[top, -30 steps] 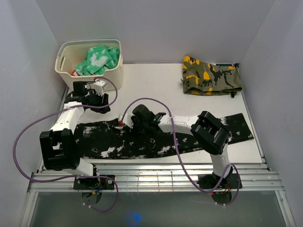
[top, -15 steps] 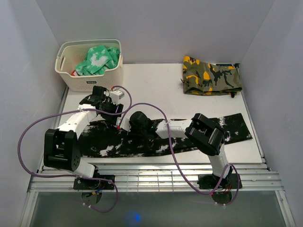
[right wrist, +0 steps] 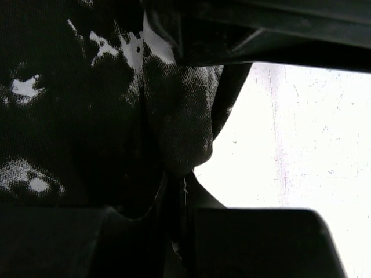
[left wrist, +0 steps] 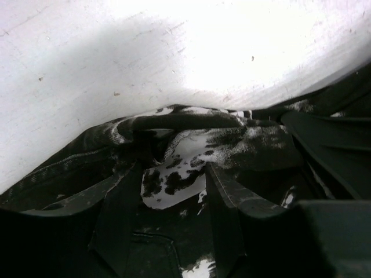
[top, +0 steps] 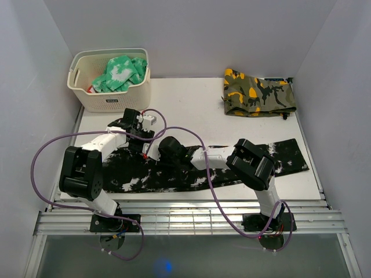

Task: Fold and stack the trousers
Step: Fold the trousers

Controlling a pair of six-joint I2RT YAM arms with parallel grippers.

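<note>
The black, white-speckled trousers (top: 139, 176) lie stretched left to right across the near half of the table. My left gripper (top: 138, 134) is at their far left edge. In the left wrist view (left wrist: 174, 171) its fingers (left wrist: 122, 214) stand apart over a bunched fold of the trousers (left wrist: 179, 179), which lies between them. My right gripper (top: 165, 152) is just to the right, low on the same far edge. In the right wrist view (right wrist: 179, 185) it is shut on a pinched fold of the trousers (right wrist: 87, 116).
A cream basket (top: 110, 101) holding a green-and-white garment (top: 122, 72) stands at the back left, close behind my left gripper. A folded camouflage garment (top: 258, 92) lies at the back right. Bare white table (top: 191, 104) lies between them. Purple cables (top: 185, 130) arch over the grippers.
My left gripper has moved right and nearer, from beside the basket to the trousers' far edge. My right gripper has barely moved.
</note>
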